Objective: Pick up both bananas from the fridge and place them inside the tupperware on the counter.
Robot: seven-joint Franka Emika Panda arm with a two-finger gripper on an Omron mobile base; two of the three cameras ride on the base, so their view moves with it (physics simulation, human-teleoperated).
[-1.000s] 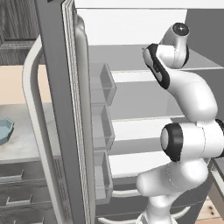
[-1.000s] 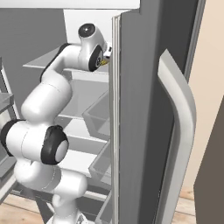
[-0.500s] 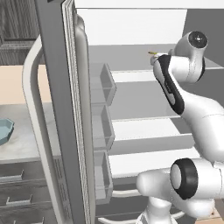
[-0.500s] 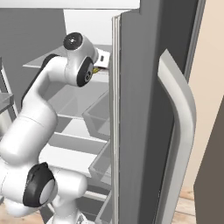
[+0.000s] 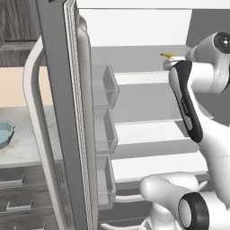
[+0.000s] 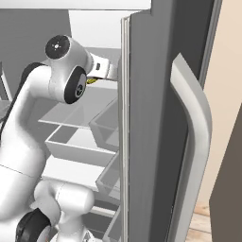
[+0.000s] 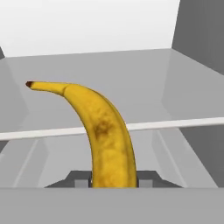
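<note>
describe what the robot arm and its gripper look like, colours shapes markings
The arm is made of glossy white rounded segments with dark, almost black joint caps and a long black panel down one link. No cables show. The gripper has two small dark grey finger tips, blocky and low.

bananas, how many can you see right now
1: the banana is clamped in the pincer, held up over a fridge shelf. The second may be hidden behind the arm or door.

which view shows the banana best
The hand view: the banana stands large and near whole. The left base view shows its tip past the arm; the right base view, a yellow sliver behind the wrist.
</note>
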